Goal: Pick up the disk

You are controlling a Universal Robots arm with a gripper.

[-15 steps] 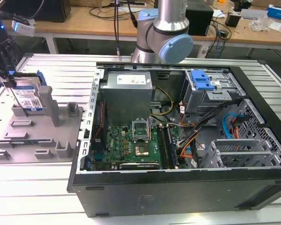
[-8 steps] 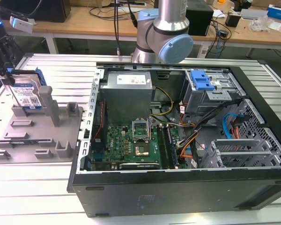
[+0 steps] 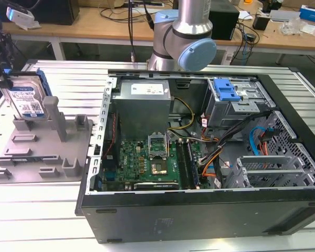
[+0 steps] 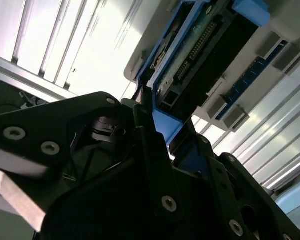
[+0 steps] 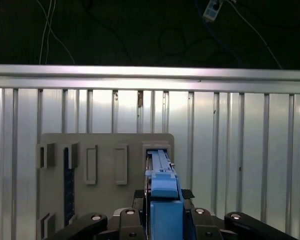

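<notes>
My pincer [image 5: 162,220] pinches the disk [image 3: 25,100] by its blue edges, upright at the grey fixture [image 3: 47,149]; open ribbed counter [image 3: 68,79] surrounds it.

Slatted table [image 3: 68,84]: fixture [image 3: 42,149], PC case [image 3: 199,210]

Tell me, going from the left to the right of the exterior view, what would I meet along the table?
Gripper closed on the upright disk → grey fixture → open computer case, with its green circuit board, then its blue-latched drive cage.
</notes>
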